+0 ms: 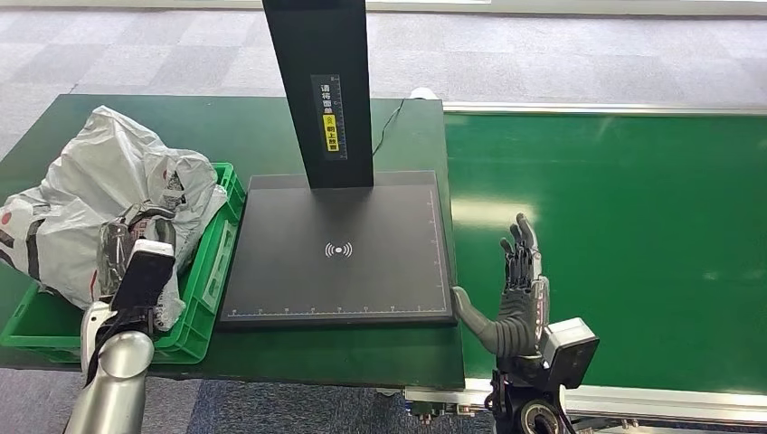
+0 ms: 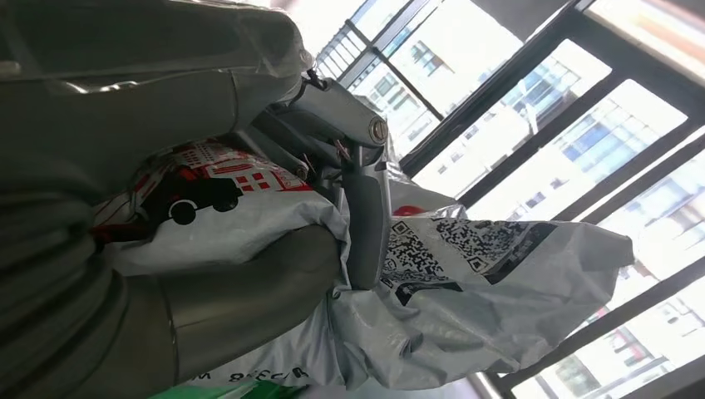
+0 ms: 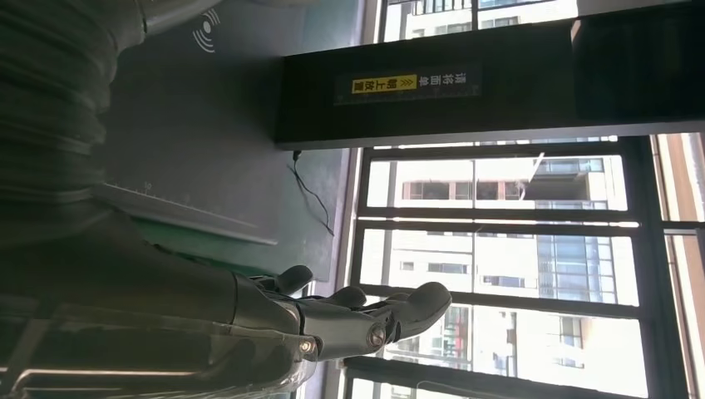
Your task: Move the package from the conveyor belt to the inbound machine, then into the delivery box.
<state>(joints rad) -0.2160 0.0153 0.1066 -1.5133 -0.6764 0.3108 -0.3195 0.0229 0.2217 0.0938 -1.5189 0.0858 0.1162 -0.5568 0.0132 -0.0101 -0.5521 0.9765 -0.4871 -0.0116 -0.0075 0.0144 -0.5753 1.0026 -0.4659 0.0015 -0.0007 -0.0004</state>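
Over on the far left, the grey plastic package [image 1: 99,194] is sitting in the green delivery box [image 1: 210,271] w/ the left hand [image 1: 145,262] on it, fingers clamped into the bag in the wrist cam. Middle: black inbound machine [image 1: 339,249], flat pad + upright post. Right side, right hand [image 1: 520,294] is above the green conveyor belt [image 1: 624,226], fingers spread wide, holding nothing.

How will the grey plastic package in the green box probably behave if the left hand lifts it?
The package is a crumpled plastic mailer bag, so it would likely sag and fold rather than stay stiff. Its glossy film looks slippery, so the left hand gripping it may need a bunched fold. It bulges over the green box and seems light for its size.
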